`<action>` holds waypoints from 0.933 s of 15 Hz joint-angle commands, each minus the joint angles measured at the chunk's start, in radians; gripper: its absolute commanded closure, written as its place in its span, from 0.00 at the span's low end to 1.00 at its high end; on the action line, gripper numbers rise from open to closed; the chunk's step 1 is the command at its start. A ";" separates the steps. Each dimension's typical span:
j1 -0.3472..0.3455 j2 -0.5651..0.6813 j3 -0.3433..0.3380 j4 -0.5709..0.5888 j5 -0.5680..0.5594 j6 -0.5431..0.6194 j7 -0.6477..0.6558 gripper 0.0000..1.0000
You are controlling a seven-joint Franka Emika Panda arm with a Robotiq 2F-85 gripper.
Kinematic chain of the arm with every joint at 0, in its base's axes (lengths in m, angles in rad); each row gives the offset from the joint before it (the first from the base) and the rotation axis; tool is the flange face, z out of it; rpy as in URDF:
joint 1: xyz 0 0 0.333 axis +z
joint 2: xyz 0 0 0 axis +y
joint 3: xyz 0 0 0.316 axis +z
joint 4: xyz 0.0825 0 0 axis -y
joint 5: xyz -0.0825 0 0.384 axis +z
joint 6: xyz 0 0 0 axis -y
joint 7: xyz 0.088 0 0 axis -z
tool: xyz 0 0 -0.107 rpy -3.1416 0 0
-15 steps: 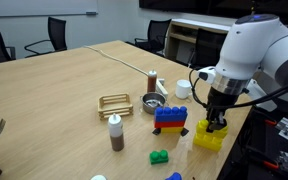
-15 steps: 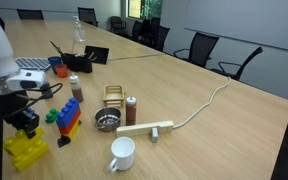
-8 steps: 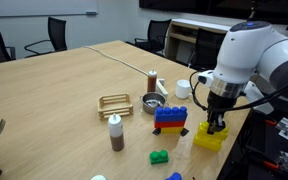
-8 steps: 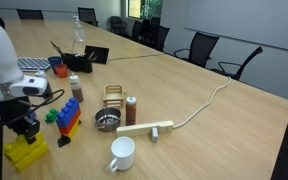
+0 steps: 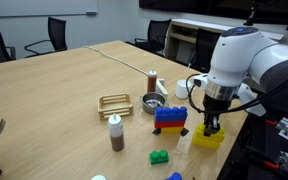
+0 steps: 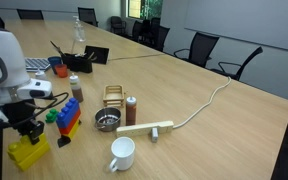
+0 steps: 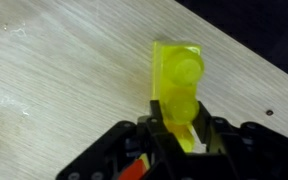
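1. In an exterior view, one gripper [image 5: 214, 126] comes down from above with its jaws closed narrow on one yellow block [image 5: 209, 139]. The block is at the edge of the table [image 5: 64, 85]. Just beside it stands one stack [image 5: 170, 118] of blue, red and yellow bricks. One green block [image 5: 159, 156] lies nearer the camera. There are also two bottles, a near bottle [image 5: 115, 131] and a far bottle [image 5: 152, 80], plus one bowl [image 5: 151, 104], one rack [image 5: 115, 103] and one mug [image 5: 183, 88]. Whether the yellow block rests on the table or hangs just clear of it cannot be told here.

2. In an exterior view from across the table, the gripper [image 6: 26, 128] again pinches the yellow block [image 6: 29, 152] at the near edge, beside the stack [image 6: 69, 120]. More bottles show here, but the other counts match: one bowl, one rack, one mug [image 6: 122, 153]. This view shows more clearly the white power strip [image 6: 149, 128] with one cable [image 6: 209, 105] running from it. It also adds one laptop [image 6: 96, 55] at the far end and many chairs [image 6: 199, 47] along the far side.

3. The wrist view shows the table [image 7: 54, 80], the yellow block [image 7: 179, 80], a red brick and the gripper [image 7: 179, 135]. Here the grip and the block's round studs show close up. A black finger [image 7: 156, 135] presses each side of the block's lower end. The rest of the block juts out over the wood, close to the table's dark edge.
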State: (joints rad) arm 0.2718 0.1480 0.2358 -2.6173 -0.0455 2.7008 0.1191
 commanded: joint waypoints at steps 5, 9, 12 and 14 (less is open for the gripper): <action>-0.008 0.012 0.001 -0.005 0.024 0.063 -0.001 0.90; -0.013 0.042 0.007 -0.018 0.052 0.143 -0.014 0.90; -0.008 0.049 -0.002 -0.029 0.041 0.177 -0.002 0.90; -0.005 0.052 -0.007 -0.033 0.032 0.178 0.001 0.90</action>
State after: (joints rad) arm 0.2701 0.1796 0.2350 -2.6378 -0.0124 2.8371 0.1194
